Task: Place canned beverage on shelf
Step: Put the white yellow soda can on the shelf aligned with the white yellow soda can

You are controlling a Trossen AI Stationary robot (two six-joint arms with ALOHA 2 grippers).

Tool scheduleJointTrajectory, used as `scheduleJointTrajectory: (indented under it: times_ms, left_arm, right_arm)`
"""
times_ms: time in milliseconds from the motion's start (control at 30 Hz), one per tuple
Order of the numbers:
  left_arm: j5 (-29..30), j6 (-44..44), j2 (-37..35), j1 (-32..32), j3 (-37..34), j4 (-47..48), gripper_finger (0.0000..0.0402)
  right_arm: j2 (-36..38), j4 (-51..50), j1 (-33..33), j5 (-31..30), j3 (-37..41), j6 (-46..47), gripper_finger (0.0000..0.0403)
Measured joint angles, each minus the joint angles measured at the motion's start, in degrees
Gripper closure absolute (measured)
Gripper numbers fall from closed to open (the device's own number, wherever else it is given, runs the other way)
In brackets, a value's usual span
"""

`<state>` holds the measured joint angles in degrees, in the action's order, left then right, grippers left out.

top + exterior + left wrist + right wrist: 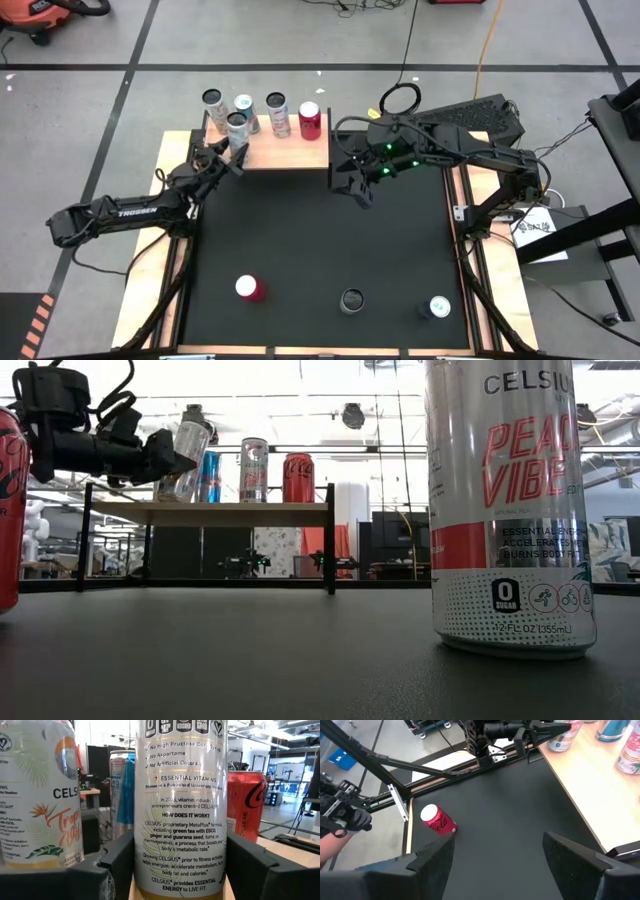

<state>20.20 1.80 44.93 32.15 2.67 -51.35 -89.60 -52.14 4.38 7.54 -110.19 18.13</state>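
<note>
Tall silver can (237, 127) sits at the near left edge of the shelf (290, 152), between the left gripper (233, 158) fingers. Whether they clamp it or have just let go, I cannot tell. In the low view it leans slightly.

Handling judgement: thin aluminium wall, smooth and slippery, tall and tippy; likely full, so moderately heavy. Grip mid-body, across the diameter.

Four more cans stand behind and to its right. The right gripper (362, 196) hovers off the shelf's right end, fingers apart, empty.
</note>
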Motion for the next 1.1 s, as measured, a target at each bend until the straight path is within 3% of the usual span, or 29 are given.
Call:
scheduleJointTrajectory:
  times_ms: [500,1100]
  left_arm:
    - [-4.5,0.1,0.1,0.2,0.0,0.7,0.0141]
    - [-3.2,0.0,0.1,0.2,0.0,3.9,0.0140]
  right_arm:
    - [0.0,0.0,-0.4,0.0,0.0,-0.9,0.0117]
    - [0.0,0.0,-0.4,0.0,0.0,0.1,0.0117]
